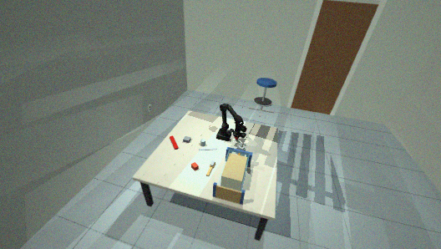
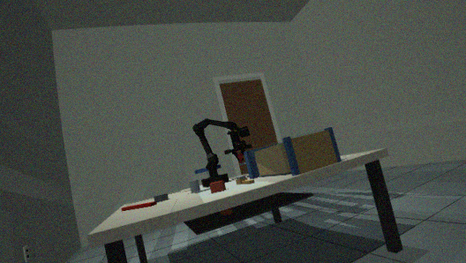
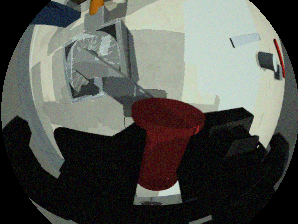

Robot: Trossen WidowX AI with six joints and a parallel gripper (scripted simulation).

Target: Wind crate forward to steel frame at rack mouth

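My gripper (image 1: 238, 136) (image 2: 240, 154) (image 3: 157, 120) is shut on the red knob of the winch handle (image 3: 169, 114). In the wrist view the handle's grey arm runs from the knob up and left to the winch (image 1: 240, 145) (image 3: 111, 54); whether its key is fully down the hole is hidden. The crate (image 1: 235, 166) lies flat inside the cubby, whose blue posts (image 1: 215, 190) (image 2: 291, 155) stand at its corners. Its front faces the blue-edged mouth beside the winch; the gap there is too small to tell. An orange piece (image 3: 96, 6) shows beyond the winch.
On the bench (image 1: 163, 167) lie a red bar (image 1: 174, 142) (image 2: 139, 206), a grey block (image 1: 187, 139), a grey cylinder (image 1: 203, 143), a thin rod (image 1: 208, 149), a red block (image 1: 195, 166) (image 2: 217, 186) and a yellow-handled tool (image 1: 210, 170). A blue stool (image 1: 266, 83) stands behind.
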